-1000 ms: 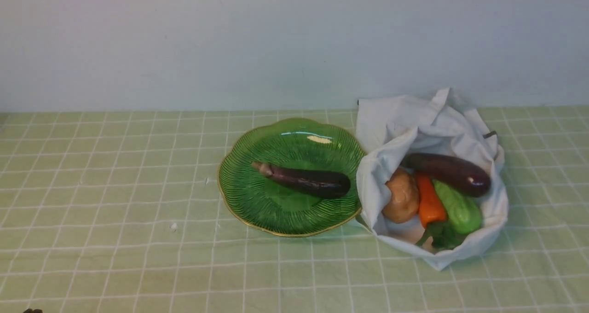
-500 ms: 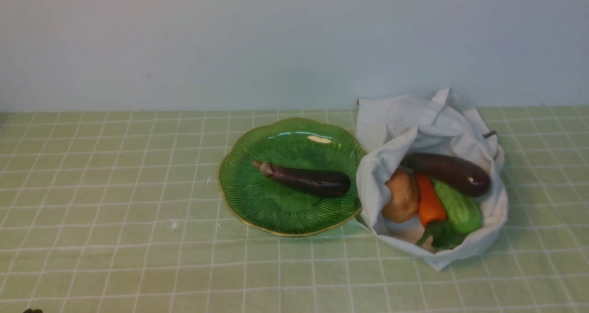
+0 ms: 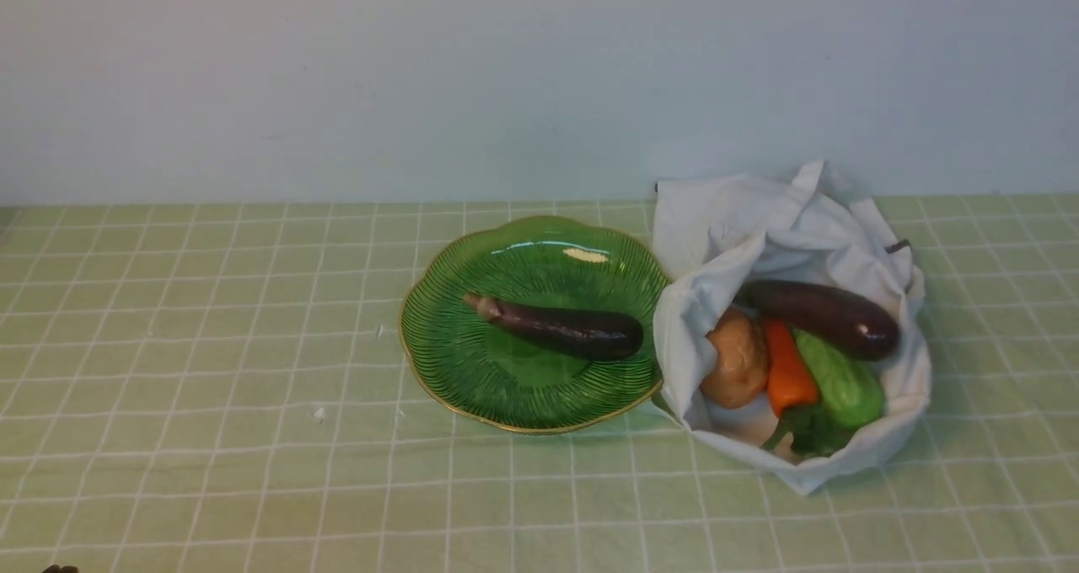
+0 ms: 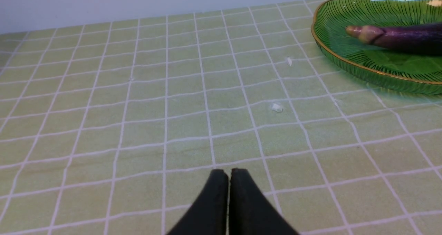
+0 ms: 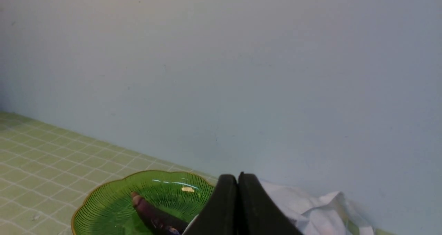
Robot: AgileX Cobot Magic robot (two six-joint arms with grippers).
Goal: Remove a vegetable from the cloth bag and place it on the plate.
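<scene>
I judge placement done: the vegetable point(image 3: 560, 330) lies on the plate point(image 3: 523, 257), with my left end effector point(image 4: 228, 174) and right end effector point(image 5: 237, 179) pinched together, empty.

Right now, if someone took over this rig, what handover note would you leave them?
Left tool: shut, empty.
Right tool: shut, empty.
Slim dark purple eggplant lies released across the round green ribbed glass plate.
Soft white cloth bag sits open beside the plate, holding a thicker purple eggplant, brown potato, orange pepper and green vegetable.
Done: vegetable out and plated. Left: apparently nothing.
</scene>
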